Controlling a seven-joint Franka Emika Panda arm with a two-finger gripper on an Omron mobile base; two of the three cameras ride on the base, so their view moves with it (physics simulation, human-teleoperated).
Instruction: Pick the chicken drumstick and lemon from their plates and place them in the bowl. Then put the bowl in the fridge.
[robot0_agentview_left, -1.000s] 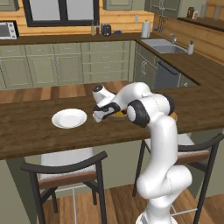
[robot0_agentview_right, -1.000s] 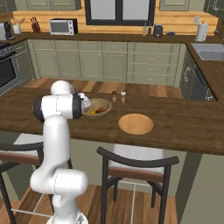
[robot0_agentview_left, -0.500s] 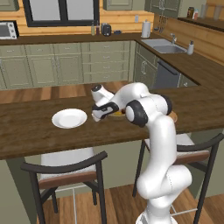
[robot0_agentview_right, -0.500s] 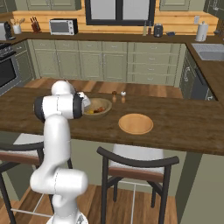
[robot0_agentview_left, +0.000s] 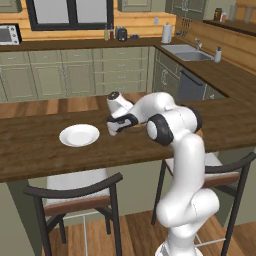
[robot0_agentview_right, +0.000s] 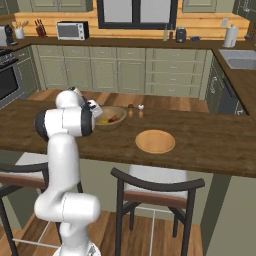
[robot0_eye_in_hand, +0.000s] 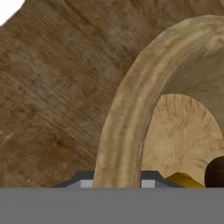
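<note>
1. you have the long dark wooden counter (robot0_agentview_right: 210, 145) running across both base views, with two chairs tucked under its near edge.
2. the white arm reaches low over the counter, its hand down at the wooden bowl (robot0_agentview_right: 111, 118).
3. the tan wooden plate (robot0_agentview_right: 155, 141) lies bare, well apart from the bowl on the sink side; the white plate (robot0_agentview_left: 79, 135) lies bare on the bowl's other side.
4. the bowl holds the lemon (robot0_agentview_right: 103, 120) and the chicken drumstick (robot0_agentview_right: 114, 119), side by side.
5. the gripper (robot0_eye_in_hand: 117, 181) is clenched on the bowl's rim (robot0_eye_in_hand: 127, 118): in the hand view you see the rim running down between the two fingertips.
6. two small shakers (robot0_agentview_right: 135, 110) stand just behind the bowl.
</note>
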